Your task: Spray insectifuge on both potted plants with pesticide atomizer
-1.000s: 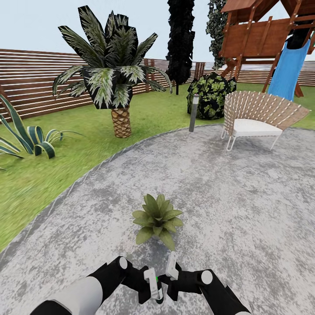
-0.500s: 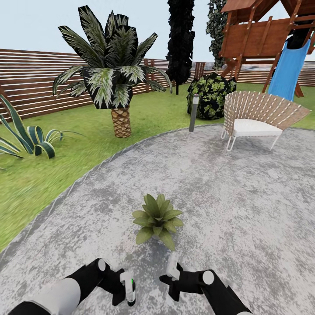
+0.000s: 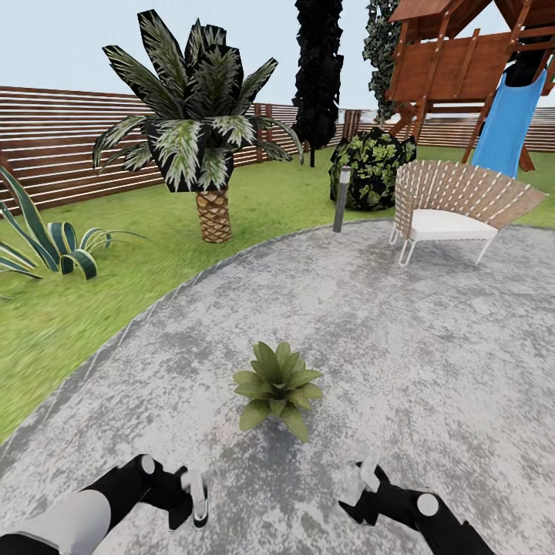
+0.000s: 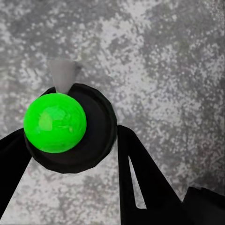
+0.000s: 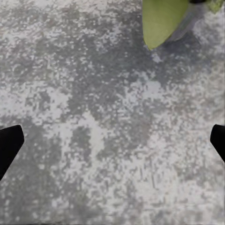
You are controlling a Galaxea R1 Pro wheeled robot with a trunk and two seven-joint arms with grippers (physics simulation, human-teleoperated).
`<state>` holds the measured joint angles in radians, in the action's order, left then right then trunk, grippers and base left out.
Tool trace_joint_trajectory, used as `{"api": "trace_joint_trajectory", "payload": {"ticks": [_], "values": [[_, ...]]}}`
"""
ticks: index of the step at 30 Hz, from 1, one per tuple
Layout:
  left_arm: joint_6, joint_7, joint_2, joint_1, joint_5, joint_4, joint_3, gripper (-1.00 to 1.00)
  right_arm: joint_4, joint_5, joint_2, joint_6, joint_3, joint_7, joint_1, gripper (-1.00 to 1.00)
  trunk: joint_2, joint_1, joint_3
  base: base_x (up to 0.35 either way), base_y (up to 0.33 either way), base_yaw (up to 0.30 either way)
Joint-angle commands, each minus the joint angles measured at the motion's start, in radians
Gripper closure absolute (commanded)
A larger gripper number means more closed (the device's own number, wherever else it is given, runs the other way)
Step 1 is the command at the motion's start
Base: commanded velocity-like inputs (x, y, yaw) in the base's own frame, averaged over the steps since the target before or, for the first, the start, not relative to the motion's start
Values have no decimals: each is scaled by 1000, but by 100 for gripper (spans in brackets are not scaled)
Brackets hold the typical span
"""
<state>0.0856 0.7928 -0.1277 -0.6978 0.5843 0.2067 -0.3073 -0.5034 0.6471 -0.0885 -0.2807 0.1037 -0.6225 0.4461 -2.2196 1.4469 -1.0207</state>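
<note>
My left gripper [image 3: 193, 501] is shut on the pesticide atomizer [image 4: 96, 136], a small dark round bottle seen from above in the left wrist view. Its top [image 4: 55, 123] is bright green and a grey nozzle cone [image 4: 63, 75] points away from it. A black finger [image 4: 140, 178] presses its side. One potted plant [image 3: 277, 388], a low rosette of pointed green leaves, sits on the grey patio just beyond both grippers. My right gripper [image 3: 362, 482] hangs open and empty, with one leaf [image 5: 164, 18] of the plant ahead of it. No whitish specks show on the leaves. The second potted plant is out of view.
The stone patio [image 3: 432, 370] spreads ahead and right, grass [image 3: 69, 324] to the left. Beyond stand a big palm [image 3: 200, 139], a striped spiky plant [image 3: 46, 239], a grey post [image 3: 341, 199], a wicker seat [image 3: 455, 208], a playset with blue slide [image 3: 505, 123] and a slatted fence [image 3: 54, 146].
The two grippers, close together a second ago, have drawn apart. The left one moved left with the bottle, and the right one swung out to the right.
</note>
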Motion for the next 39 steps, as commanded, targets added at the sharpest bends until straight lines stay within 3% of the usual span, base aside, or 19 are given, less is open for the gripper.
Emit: {"api": "trace_joint_trajectory", "payload": {"ticks": [1,3,5,6,9,11,14,20,22,24,25,27,28,31,39], "values": [[3,-9,0,0,3,0,17,100,31,10,-1,-8,43,39,1,-100,0,0,-1,0,0,0],[-46,-24,3,0,-6,0,59,100,103,9,-7,-9,106,150,0,-100,0,0,-1,0,0,0],[-139,-30,3,0,-9,6,98,100,165,9,-12,-10,156,296,-1,-100,0,0,-1,0,0,0],[-193,-32,3,0,-10,9,119,100,196,8,-12,-11,183,402,-1,-100,0,0,-1,0,0,0],[-269,-33,4,-3,-10,13,163,100,256,3,-10,-22,248,635,-1,-100,0,0,-1,0,0,0],[-325,-33,8,-6,-11,15,177,100,281,-18,-4,-26,297,703,-2,-100,0,0,-1,0,0,0],[-435,-32,15,-8,-9,41,181,100,320,-44,-5,-30,322,725,-3,-100,0,0,-1,0,0,0],[-472,-32,17,-6,-8,76,188,100,325,-90,-12,-30,328,728,-3,-100,0,0,-1,0,0,0],[-499,-32,16,-6,-9,77,189,100,324,-94,-14,-29,351,729,-3,-100,0,0,-1,0,0,0],[-559,-39,16,-6,-10,79,186,100,322,-95,-14,-29,433,729,-3,-100,0,0,-1,0,0,0],[-585,-55,17,-6,-12,80,187,100,321,-94,-13,-28,496,728,-3,-100,0,0,-1,0,0,0],[-604,-109,18,-6,-14,79,189,100,322,-92,-11,-28,567,726,-3,-100,0,0,-1,0,0,0],[-607,-136,20,-6,-14,79,190,100,322,-91,-10,-28,580,725,-3,-100,0,0,-1,0,0,0],[-612,-201,23,-3,-28,74,190,100,324,-89,-6,-27,598,723,-3,-100,0,0,-1,0,0,0],[-610,-219,25,0,-37,79,193,100,322,-88,-7,-26,602,721,-3,-100,0,0,-1,51,8,0]]}}
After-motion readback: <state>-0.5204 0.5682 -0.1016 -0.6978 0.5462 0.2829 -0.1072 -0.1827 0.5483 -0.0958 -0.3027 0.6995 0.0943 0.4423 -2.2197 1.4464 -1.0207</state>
